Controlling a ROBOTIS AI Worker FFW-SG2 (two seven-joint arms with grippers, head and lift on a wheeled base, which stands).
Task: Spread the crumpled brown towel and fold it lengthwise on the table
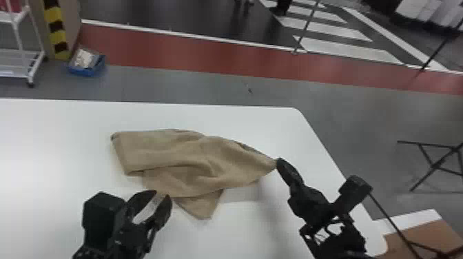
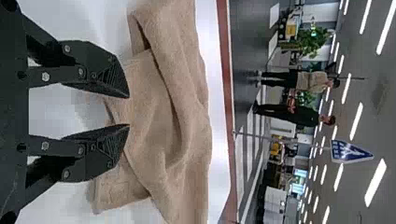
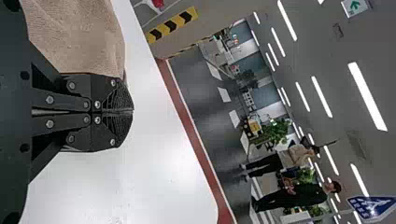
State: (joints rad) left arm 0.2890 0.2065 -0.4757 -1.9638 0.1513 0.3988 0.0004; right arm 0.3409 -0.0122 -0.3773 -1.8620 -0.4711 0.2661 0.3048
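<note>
Green arrow (image 3: 355, 5) on white overhead sign (image 3: 347, 10); blue sign (image 2: 349, 152), lettering unreadable.

The towel (image 1: 193, 162) is sandy brown, on a white table (image 1: 51, 137); the left gripper (image 1: 160, 195) and right gripper (image 1: 278, 162) are black. Beyond, the grey floor (image 1: 344, 106) carries a brick-red band (image 1: 206, 55) edged in white, and white stripes (image 1: 348, 48) on dark grey at far right. At far left are a yellow-and-black banded post (image 1: 56, 29), a white cart (image 1: 20, 43) and a blue bin (image 1: 86, 71).
</note>
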